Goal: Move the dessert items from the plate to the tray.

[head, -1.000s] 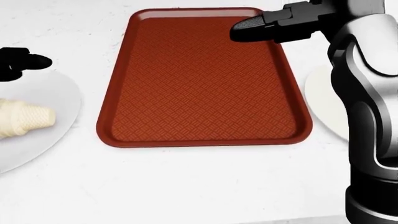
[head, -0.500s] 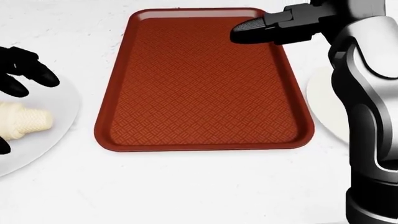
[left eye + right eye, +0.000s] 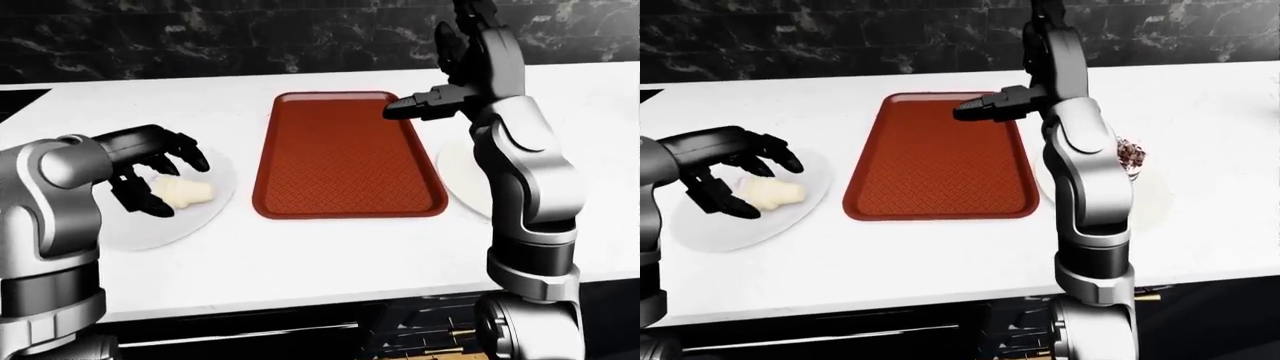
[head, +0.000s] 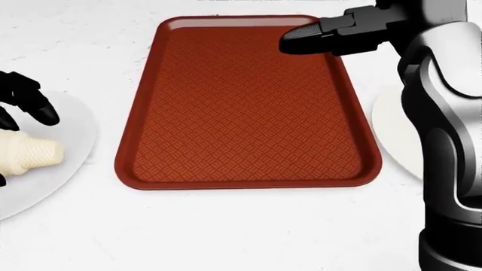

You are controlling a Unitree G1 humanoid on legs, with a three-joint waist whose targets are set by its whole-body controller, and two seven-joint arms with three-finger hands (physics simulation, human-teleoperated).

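Observation:
A cream pastry point(image 3: 185, 193) lies on a white plate point(image 3: 190, 225) left of the red tray point(image 3: 340, 150). My left hand point(image 3: 172, 184) is open, its black fingers point(image 3: 190, 156) curled over and around the pastry without closing on it. In the head view only two fingertips point(image 4: 41, 110) show above the pastry point(image 4: 30, 155). My right hand point(image 3: 415, 109) is open and empty, fingers straight, held above the tray's top right corner. A second white plate point(image 3: 1150, 195) right of the tray holds a dark chocolate dessert point(image 3: 1129, 155), partly hidden by my right arm.
The tray is bare. A dark marble wall point(image 3: 250, 37) runs along the white counter's point(image 3: 330, 255) top edge in the left-eye view. The counter's near edge drops to dark cabinets at the bottom.
My left hand has moved down over the plate and now stands around the pastry. The view has shifted slightly, so the tray sits a little lower. The right hand has held still.

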